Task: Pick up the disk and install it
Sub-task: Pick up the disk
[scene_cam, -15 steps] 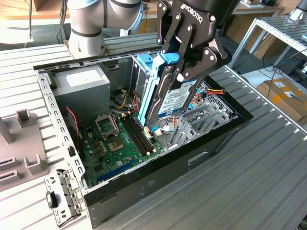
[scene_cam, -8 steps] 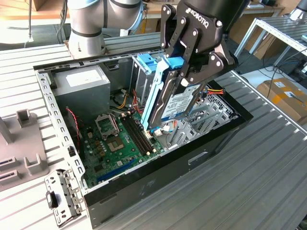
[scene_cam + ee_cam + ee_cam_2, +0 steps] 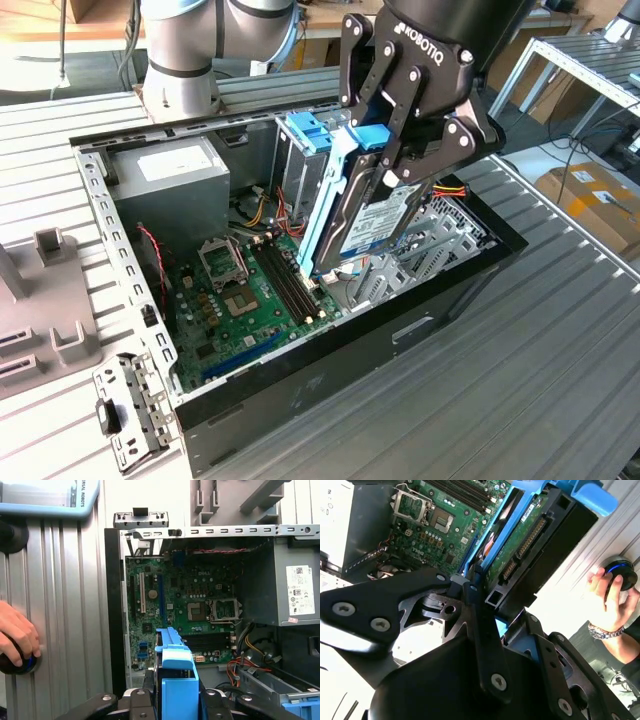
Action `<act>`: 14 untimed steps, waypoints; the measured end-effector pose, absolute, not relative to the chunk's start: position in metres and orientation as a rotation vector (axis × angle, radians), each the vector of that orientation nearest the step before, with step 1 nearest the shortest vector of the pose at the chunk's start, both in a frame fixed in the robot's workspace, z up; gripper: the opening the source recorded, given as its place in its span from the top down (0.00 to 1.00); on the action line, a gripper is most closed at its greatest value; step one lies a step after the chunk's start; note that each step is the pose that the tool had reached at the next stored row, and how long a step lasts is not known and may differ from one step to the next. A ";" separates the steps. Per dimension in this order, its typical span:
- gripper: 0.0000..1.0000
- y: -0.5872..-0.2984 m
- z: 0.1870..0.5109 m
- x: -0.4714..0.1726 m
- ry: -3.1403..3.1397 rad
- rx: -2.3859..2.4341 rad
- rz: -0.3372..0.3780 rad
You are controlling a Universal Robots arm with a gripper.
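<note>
My gripper (image 3: 400, 160) is shut on the disk (image 3: 375, 225), a dark drive with a white-and-blue label in a light blue carrier bracket (image 3: 325, 205). The disk hangs upright and tilted over the open computer case (image 3: 330, 350), its lower end above the motherboard (image 3: 245, 295). It sits just on the exterior view's right of the metal drive cage (image 3: 292, 170) with its blue latch (image 3: 305, 128). In the second wrist view the disk (image 3: 530, 535) shows its circuit-board side between the black fingers (image 3: 477, 605). The carrier (image 3: 175, 680) also rises between the fingers (image 3: 212, 697) in the first wrist view.
A grey power supply (image 3: 170, 170) fills the case's far corner. Red and yellow cables (image 3: 250, 655) run beside the cage. A person's hand (image 3: 610, 595) rests on a round black knob (image 3: 622, 572) on the ribbed table (image 3: 560, 350). Grey fixtures (image 3: 50, 300) stand on the exterior view's left.
</note>
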State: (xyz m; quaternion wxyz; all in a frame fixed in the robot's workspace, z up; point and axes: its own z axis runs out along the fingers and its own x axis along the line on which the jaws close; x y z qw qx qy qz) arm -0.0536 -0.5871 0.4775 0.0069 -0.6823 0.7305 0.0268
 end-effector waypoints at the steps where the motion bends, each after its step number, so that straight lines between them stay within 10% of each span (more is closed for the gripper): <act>1: 0.64 -0.587 0.478 -0.054 2.285 -2.134 0.084; 14: 0.64 -0.588 0.477 -0.051 2.287 -2.136 0.080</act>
